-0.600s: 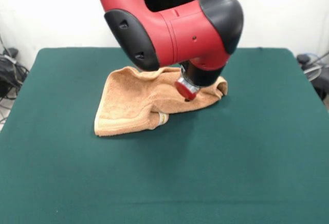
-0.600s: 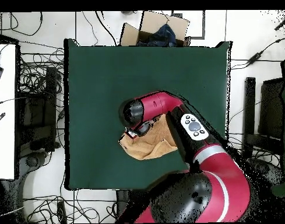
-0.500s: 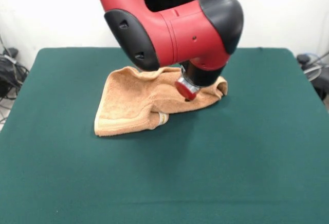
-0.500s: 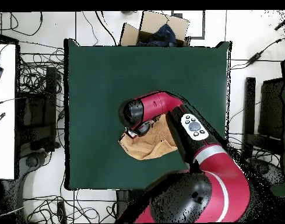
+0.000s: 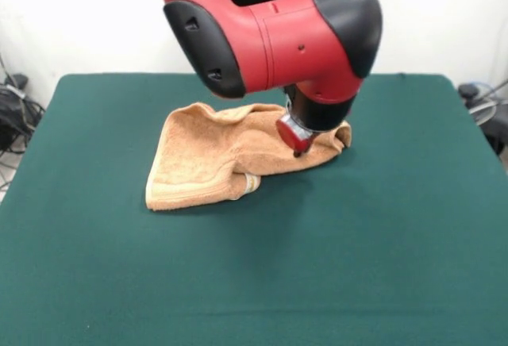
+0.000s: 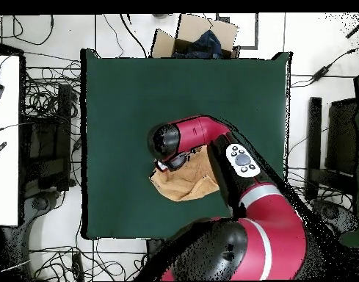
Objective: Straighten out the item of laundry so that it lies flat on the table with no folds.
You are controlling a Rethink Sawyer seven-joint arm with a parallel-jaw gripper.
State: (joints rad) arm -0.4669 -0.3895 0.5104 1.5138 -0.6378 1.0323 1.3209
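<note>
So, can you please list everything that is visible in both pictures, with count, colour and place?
towel: one, peach-orange, crumpled with folds, middle of the table toward the robot's side
table: one, dark green cover, fills most of the front view
cardboard box: one, brown, with something dark inside, on the floor beyond the table's far edge in the overhead view
cables: many, black, on the floor around the table
arm: one, red and black, reaching over the towel
tool: one, at the towel's raised end; open or shut cannot be seen

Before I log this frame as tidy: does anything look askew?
Yes. The towel lies rumpled, its near edge folded under and a raised fold at the corner beside the hand. Nothing else on the table looks odd.
</note>
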